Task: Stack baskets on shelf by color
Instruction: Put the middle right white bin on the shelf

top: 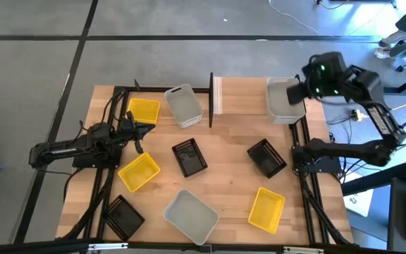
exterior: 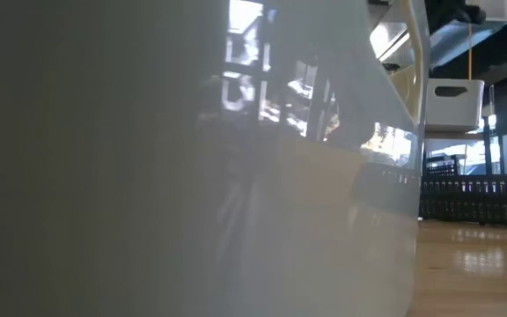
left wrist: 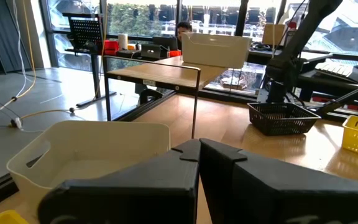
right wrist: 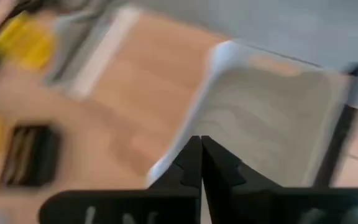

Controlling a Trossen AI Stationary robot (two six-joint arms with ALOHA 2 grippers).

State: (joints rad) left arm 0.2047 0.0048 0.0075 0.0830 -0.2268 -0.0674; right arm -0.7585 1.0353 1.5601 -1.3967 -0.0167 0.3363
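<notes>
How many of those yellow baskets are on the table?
3: one yellow basket at the far left by the left gripper, one just nearer, one at the near right. None seem hidden.

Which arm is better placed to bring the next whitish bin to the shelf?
Left, probably. The left gripper is shut and idle close to the whitish basket by the shelf. The right gripper sits over the whitish bin already on the shelf.

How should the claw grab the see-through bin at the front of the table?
Probably by a long wall's rim, coming straight down. The whitish bin sits open side up and turned at an angle, so the claw would have to turn to match, with one finger inside the wall and one outside.
</notes>
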